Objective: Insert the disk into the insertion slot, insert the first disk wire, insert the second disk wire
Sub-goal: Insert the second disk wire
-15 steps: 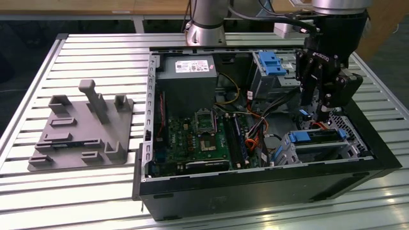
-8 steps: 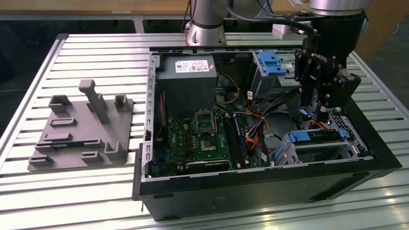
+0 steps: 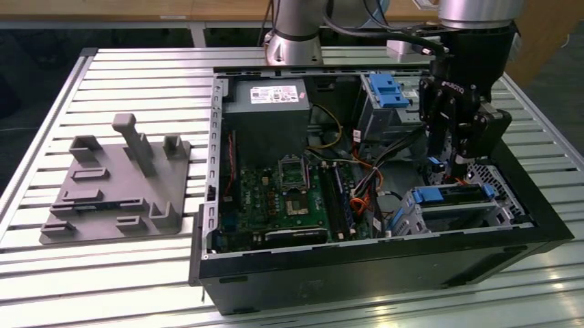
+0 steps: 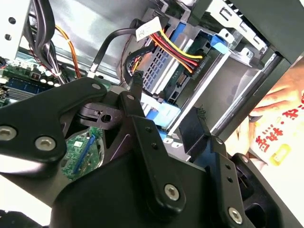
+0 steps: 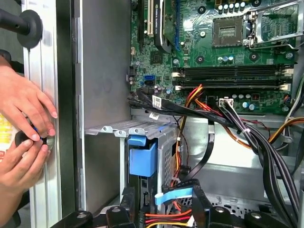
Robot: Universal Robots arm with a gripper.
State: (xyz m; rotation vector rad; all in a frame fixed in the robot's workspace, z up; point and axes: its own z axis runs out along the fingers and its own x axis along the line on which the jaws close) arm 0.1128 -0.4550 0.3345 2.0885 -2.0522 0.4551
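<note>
We count one open computer case (image 3: 365, 273) on the slatted worktop (image 3: 137, 61). Inside it are one circuit board (image 3: 283, 198), one tall bay with a blue latch (image 3: 388, 89) at about one o'clock in the exterior view, and one small metal cage, the insertion slot (image 3: 461, 217), at about four o'clock. One disk (image 3: 447, 195) sits in that cage, its blue carrier showing at the top edge. A single grey fixture (image 3: 109, 191) lies on the worktop at nine o'clock, well apart from the case.

One gripper (image 3: 445, 164) hangs inside the case just above the cage, close to the case's right wall, with little room on either side. In the second wrist view its fingers (image 4: 135, 95) stand spread, not clamped. One light blue plug (image 4: 161, 114) lies between them, with a gap at one side.

One bundle of red, yellow and black wires (image 4: 175, 50) runs to a black plug at the disk's end. We cannot tell how deep that plug sits.

In the first wrist view two hands (image 5: 23, 109) rest at the worktop's rail outside the case, cut off by the frame. What they hold is hard to make out.
</note>
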